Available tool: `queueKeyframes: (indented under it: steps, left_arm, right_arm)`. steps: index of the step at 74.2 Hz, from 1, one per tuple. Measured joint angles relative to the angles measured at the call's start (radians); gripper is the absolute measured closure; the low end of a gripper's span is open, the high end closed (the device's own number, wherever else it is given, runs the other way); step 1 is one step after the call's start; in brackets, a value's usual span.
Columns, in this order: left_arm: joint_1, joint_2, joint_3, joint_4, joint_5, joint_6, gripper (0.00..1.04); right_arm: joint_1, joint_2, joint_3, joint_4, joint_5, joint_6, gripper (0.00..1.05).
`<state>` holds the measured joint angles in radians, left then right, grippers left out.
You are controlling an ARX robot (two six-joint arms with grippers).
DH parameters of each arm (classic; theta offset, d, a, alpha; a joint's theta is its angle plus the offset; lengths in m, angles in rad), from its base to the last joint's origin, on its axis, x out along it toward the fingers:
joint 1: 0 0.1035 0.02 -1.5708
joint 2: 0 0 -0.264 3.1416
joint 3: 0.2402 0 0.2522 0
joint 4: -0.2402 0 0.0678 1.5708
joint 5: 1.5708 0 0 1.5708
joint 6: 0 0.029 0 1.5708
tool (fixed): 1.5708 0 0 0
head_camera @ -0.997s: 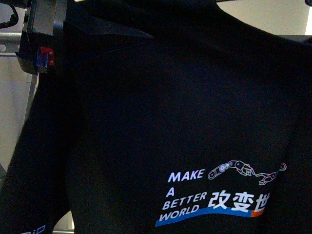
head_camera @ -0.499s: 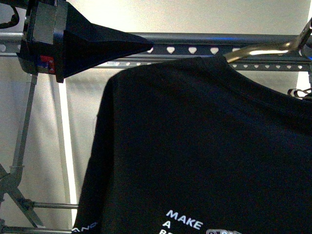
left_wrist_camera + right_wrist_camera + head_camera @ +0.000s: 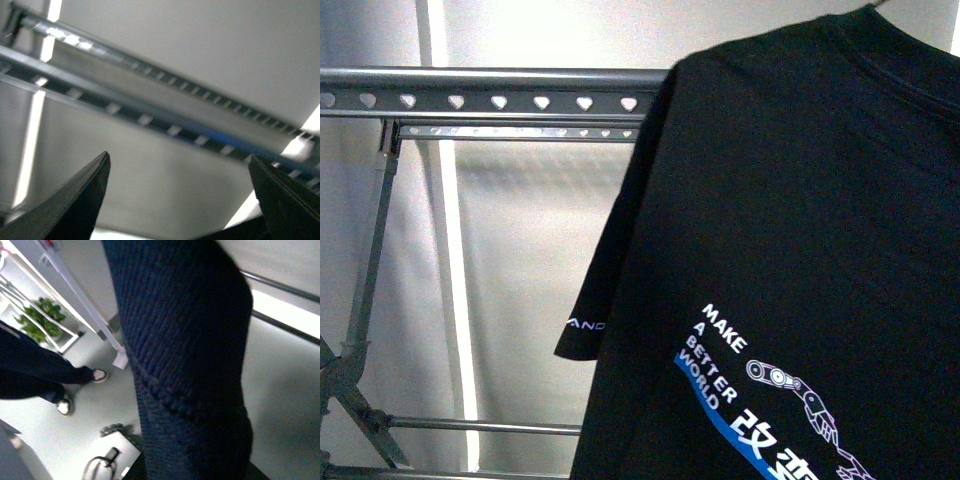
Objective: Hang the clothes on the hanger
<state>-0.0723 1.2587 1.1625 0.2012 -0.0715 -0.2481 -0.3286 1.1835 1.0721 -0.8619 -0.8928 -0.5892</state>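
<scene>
The black T-shirt (image 3: 790, 230) with white "MAKE A BETTER WORLD", a robot-arm graphic and a blue stripe hangs tilted at the right of the front view, its collar at the top right edge. The dark grey rack rail (image 3: 490, 100) with heart-shaped holes runs behind it from the left. No gripper shows in the front view. In the left wrist view my left gripper (image 3: 180, 185) is open and empty, its black fingertips (image 3: 90, 190) wide apart below the blurred rail (image 3: 150, 107). In the right wrist view black knit cloth (image 3: 185, 365) fills the middle and hides the right jaws, which are shut on the T-shirt.
The rack's slanted legs (image 3: 365, 290) and a lower crossbar (image 3: 480, 425) stand at the left before a white wall. The right wrist view shows a person's legs and shoes (image 3: 60, 385), a plant shelf (image 3: 40, 322) and a pale floor.
The T-shirt has swung to the right and tilted, uncovering the rail's left part. The left gripper, at the top left half a second ago, has left the front view.
</scene>
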Motion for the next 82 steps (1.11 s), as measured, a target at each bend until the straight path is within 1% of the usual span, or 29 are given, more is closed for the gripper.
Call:
queueKeyframes:
  steps: [2,5,6,10,14,15,17,19,21,23,28,38,42,46,53,63,82]
  left_arm:
    - [0.0,-0.035,-0.056,-0.012,-0.004,0.057,0.33]
    - [0.0,-0.068,-0.116,-0.003,-0.003,0.103,0.38]
    - [0.0,-0.089,-0.156,0.011,-0.001,0.127,0.42]
    - [0.001,-0.135,-0.25,0.052,0.004,0.166,0.51]
    - [0.006,-0.193,-0.387,0.117,0.014,0.207,0.65]
    - [0.007,-0.199,-0.403,0.124,0.014,0.21,0.67]
    - [0.012,-0.224,-0.463,0.15,0.019,0.219,0.74]
    - [0.035,-0.248,-0.52,0.174,0.053,0.225,0.81]
    - [0.052,-0.272,-0.57,0.195,0.066,0.231,0.88]
    - [0.06,-0.289,-0.604,0.21,0.068,0.232,0.94]
    - [0.072,-0.323,-0.665,0.237,0.064,0.234,1.02]
    - [0.072,-0.386,-0.768,0.277,0.071,0.24,1.01]
    - [0.072,-0.41,-0.805,0.288,0.071,0.242,1.01]
    - [0.072,-0.448,-0.858,0.3,0.071,0.242,1.01]
    - [0.072,-0.501,-0.924,0.309,0.071,0.242,1.01]
    - [0.072,-0.561,-0.979,0.309,0.071,0.242,1.01]
    - [0.072,-0.678,-1.057,0.271,0.071,0.243,1.01]
  right_arm:
    - [-0.01,-0.014,-0.017,-0.002,-0.008,0.038,0.96]
    - [-0.022,-0.027,-0.037,0.006,-0.011,0.07,0.96]
    - [-0.031,-0.037,-0.052,0.015,-0.015,0.103,0.96]
    - [-0.051,-0.061,-0.087,0.028,-0.012,0.162,0.96]
    - [-0.074,-0.093,-0.16,0.079,0.009,0.236,0.96]
    - [-0.076,-0.096,-0.17,0.085,0.012,0.244,0.96]
    - [-0.08,-0.103,-0.209,0.112,0.027,0.271,0.96]
    - [-0.082,-0.104,-0.248,0.153,0.045,0.303,0.96]
    - [-0.08,-0.096,-0.279,0.191,0.056,0.333,0.96]
    - [-0.077,-0.084,-0.296,0.219,0.071,0.355,0.96]
    - [-0.062,-0.049,-0.311,0.288,0.113,0.401,0.96]
    - [-0.032,0.05,-0.283,0.418,0.174,0.527,0.96]
    - [-0.02,0.093,-0.244,0.452,0.203,0.581,0.96]
    - [-0.002,0.145,-0.159,0.469,0.227,0.654,0.96]
    - [0.029,0.203,-0.006,0.459,0.266,0.727,0.96]
    - [0.063,0.279,0.163,0.415,0.297,0.78,0.96]
    - [0.121,0.48,0.388,0.383,0.401,0.854,0.96]
